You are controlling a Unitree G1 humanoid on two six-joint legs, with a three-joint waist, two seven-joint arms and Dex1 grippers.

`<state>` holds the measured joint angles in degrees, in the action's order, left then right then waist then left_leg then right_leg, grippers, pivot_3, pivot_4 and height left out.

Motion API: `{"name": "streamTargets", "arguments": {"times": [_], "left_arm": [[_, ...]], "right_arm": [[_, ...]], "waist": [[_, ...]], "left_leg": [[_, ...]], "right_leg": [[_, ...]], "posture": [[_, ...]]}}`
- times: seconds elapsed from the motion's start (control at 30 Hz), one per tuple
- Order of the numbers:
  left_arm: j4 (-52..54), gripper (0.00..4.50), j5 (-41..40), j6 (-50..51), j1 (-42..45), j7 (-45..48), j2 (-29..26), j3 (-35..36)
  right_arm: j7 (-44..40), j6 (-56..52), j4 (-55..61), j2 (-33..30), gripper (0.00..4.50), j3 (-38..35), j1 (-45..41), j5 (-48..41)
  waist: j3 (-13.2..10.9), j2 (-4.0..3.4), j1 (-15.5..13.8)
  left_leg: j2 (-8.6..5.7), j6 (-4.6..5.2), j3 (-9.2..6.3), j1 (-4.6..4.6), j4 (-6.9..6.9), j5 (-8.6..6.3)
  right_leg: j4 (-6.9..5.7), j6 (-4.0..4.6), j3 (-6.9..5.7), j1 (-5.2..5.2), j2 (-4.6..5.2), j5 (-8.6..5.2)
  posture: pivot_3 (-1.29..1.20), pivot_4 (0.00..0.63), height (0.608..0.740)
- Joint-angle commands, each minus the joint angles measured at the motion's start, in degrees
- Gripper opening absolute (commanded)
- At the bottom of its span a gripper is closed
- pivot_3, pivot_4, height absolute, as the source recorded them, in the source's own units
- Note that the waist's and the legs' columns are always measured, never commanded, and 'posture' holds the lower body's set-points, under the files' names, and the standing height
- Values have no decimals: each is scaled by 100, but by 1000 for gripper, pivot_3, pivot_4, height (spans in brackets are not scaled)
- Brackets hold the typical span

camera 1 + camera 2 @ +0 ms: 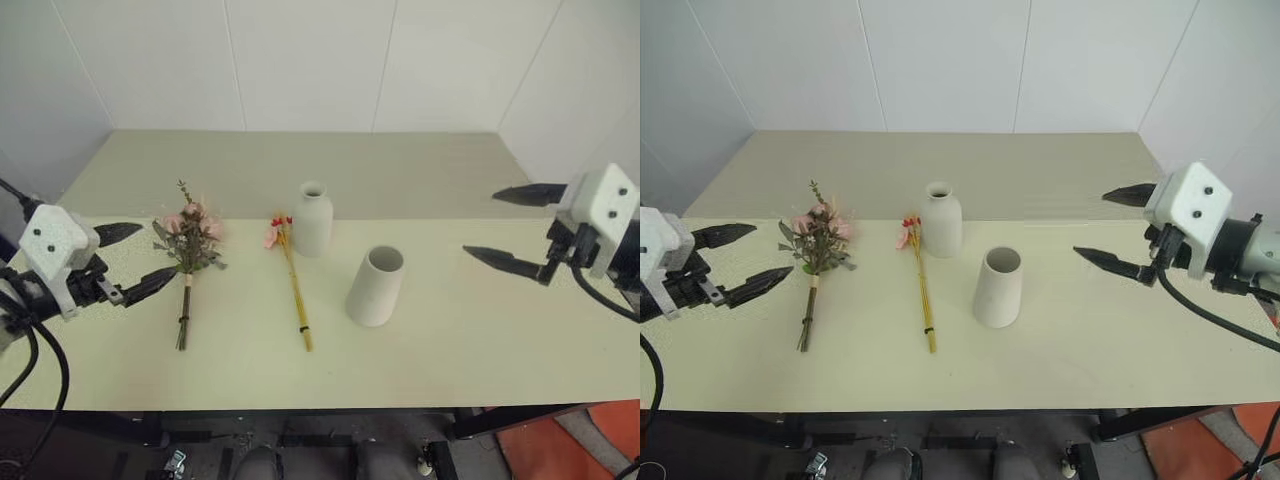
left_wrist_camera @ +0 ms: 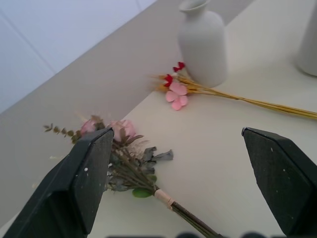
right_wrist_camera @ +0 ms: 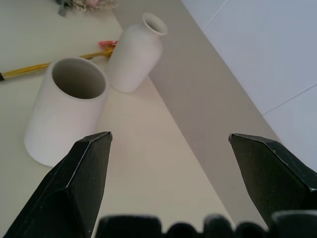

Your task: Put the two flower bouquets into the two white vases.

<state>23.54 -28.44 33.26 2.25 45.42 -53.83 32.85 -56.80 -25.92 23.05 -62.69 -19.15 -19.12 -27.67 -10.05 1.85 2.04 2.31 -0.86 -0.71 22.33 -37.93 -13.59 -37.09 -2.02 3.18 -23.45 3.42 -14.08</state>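
Matte bottle vase (image 1: 313, 218), tapered wide-mouthed vase (image 1: 375, 287), bushy rose bouquet (image 1: 188, 243), slim yellow-stemmed bouquet (image 1: 293, 280), left end effector (image 1: 128, 260) and right end effector (image 1: 512, 228) spread wide, empty

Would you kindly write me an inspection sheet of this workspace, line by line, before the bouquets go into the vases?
Surface: pale table, no spills seen.
Job's things: bushy bouquet and slim bouquet lie flat, side by side, apart. Bottle vase and wide-mouthed vase stand upright, unfilled; the slim bouquet's blooms lie beside the bottle vase.
Clutter: nothing seen.
Grippers: left gripper open, hovering beside the bushy bouquet; right gripper open, beyond the wide-mouthed vase; neither holds anything.
Cables: black cables trail from the left arm, off the table.
Surroundings: white walls.
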Motion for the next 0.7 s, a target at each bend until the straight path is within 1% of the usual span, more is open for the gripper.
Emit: {"name": "streamTargets", "arguments": {"times": [0.03, 0.1, 0.17, 0.23, 0.3, 0.33, 0.4, 0.47, 0.53, 0.57, 0.63, 0.7], "left_arm": [[843, 4500, 216, 704, -146, -917, 145, 217], [1034, 4500, -45, 1331, -34, -1239, 242, 279], [1109, 4500, -165, 1996, 291, -1690, 339, 180], [865, 4500, -83, 3198, 951, -2275, 276, -266], [507, 4500, 191, 4319, 1665, -2824, 279, -825], [215, 4500, 420, 5009, 2191, -3177, 527, -1012], [-209, 4500, 675, 5774, 2956, -3763, 1186, -1050], [-406, 4500, 686, 5924, 3254, -4071, 1642, -1095], [-546, 4500, 564, 5924, 3402, -4223, 1919, -1146], [-618, 4500, 547, 5924, 3473, -4312, 2018, -1207], [-814, 4500, 434, 5924, 3583, -4381, 2117, -1269], [-999, 4500, 371, 5924, 3667, -4384, 2235, -1244]], "right_arm": [[313, -623, 459, 39, 4450, -79, -370, -555], [532, -916, 568, 169, 4450, 197, -711, -726], [637, -1214, 605, 217, 4450, 528, -1005, -783], [598, -1272, 589, 253, 4450, 863, -1156, -707], [589, -1276, 538, 329, 4450, 1094, -1274, -631], [608, -1273, 484, 381, 4450, 1212, -1352, -571], [619, -1260, 405, 445, 4450, 1365, -1458, -487], [623, -1269, 361, 507, 4450, 1436, -1546, -471], [629, -1283, 347, 563, 4450, 1488, -1632, -462], [633, -1291, 339, 583, 4450, 1508, -1674, -453], [643, -1302, 330, 605, 4450, 1536, -1739, -425], [655, -1317, 322, 629, 4450, 1535, -1774, -405]], "waist": [[0, 1, 25], [0, 2, 49], [0, 2, 40], [0, 6, 2], [2, 9, -50], [2, 10, -73], [2, 11, -110], [2, 16, -115], [2, 18, -109], [3, 20, -101], [3, 21, -103], [3, 21, -108]], "left_leg": [[0, 0, 0, 0, 0, 0], [0, -1, 4, -2, 0, 0], [2, -1, 4, -7, 0, 0], [5, -1, 4, -10, 0, 0], [0, 0, -1, -15, 0, 0], [-5, 0, -3, -17, -1, 0], [-15, 0, -5, -14, -1, 0], [-18, 0, -7, -4, -3, 0], [-22, 0, -9, 15, -3, 0], [-22, -1, -9, 23, -3, 0], [-23, -3, -9, 74, -10, 2], [-23, -5, -11, 84, -11, 3]], "right_leg": [[1, -1, 2, 1, 0, 1], [0, -3, 11, 1, 0, 2], [-1, -2, 10, 1, -5, 3], [-1, -2, 9, 3, -10, 3], [1, -3, 4, 13, -10, 3], [2, -6, 4, 16, -7, 3], [5, -12, 7, 16, -1, 6], [10, -14, 7, 12, 0, 9], [12, -15, 10, -5, 8, 10], [10, -15, 12, -16, 7, 10], [-7, -11, 19, -81, 7, 14], [-12, -8, 18, -94, 6, 18]], "posture": [[0, 150, 740], [0, 150, 740], [0, 150, 740], [0, 150, 740], [0, 150, 740], [0, 150, 740], [0, 150, 740], [0, 150, 740], [0, 150, 740], [0, 150, 740], [0, 150, 740], [0, 150, 740]]}}
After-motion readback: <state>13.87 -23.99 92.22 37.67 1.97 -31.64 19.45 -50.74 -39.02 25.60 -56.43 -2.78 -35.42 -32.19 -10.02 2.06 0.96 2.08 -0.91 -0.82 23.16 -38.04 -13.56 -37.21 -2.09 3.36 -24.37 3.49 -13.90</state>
